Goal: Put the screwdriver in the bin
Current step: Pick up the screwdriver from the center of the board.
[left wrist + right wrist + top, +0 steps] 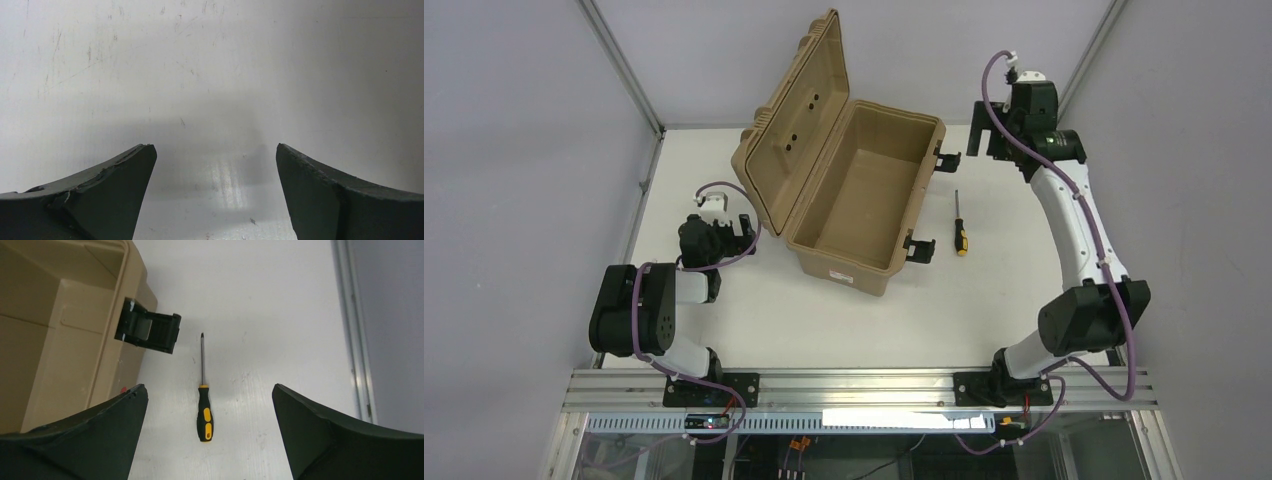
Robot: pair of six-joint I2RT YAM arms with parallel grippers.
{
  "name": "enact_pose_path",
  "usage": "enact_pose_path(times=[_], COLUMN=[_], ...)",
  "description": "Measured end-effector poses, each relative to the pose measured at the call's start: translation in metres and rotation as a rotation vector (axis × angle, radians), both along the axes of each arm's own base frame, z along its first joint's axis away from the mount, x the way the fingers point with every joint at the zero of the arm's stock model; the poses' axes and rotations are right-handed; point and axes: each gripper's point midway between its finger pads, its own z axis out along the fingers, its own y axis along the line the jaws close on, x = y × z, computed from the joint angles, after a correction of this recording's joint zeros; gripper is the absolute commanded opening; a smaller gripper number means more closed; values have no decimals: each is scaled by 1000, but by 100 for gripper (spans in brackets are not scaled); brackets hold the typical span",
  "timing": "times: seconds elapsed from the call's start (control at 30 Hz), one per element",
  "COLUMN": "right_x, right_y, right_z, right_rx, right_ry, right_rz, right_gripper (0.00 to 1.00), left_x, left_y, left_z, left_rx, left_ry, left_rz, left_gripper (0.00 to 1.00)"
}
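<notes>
Lying beside the bin (844,268), screwdriver (204,405), under the wide-spread right hand (208,386), left hand (214,145) equally wide.

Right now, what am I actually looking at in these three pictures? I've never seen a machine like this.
The wide picture looks down from above on a white table. Two robot arms are bolted at its near edge, the left arm and the right arm. The other two pictures come from a small camera on each wrist. The dark curved shapes at the bottom of each are that arm's own two fingers.

On the table stands a tan bin with its lid swung open. To the right of the bin, not touching it, lies a small yellow-and-black screwdriver.

The right fingers are spread open and hold nothing, with the screwdriver in view between them. The left fingers are also open and empty, and their camera shows only bare table.
</notes>
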Motion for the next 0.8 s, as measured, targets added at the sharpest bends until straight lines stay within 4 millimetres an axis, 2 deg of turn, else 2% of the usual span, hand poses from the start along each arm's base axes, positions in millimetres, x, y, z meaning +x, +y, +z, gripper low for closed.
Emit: enact_pose_path(times=[0.2, 0.3, 0.5, 0.63, 0.8], right_x=[2, -5, -18, -27, -31], right_y=[10, 12, 15, 15, 15], right_z=[-68, -110, -175, -208, -236], right_rx=[38, 50, 68, 71, 72], right_ry=[155, 245, 382, 451, 509], right_rz=[17, 16, 1, -14, -26], right_gripper=[99, 99, 98, 95, 85], left_x=[0, 0, 0, 0, 0], left_y=[0, 0, 0, 0, 0], left_z=[0, 0, 0, 0, 0], left_rx=[0, 0, 0, 0, 0], left_ry=[0, 0, 0, 0, 0], left_rz=[0, 0, 0, 0, 0], left_gripper=[99, 99, 99, 99, 99])
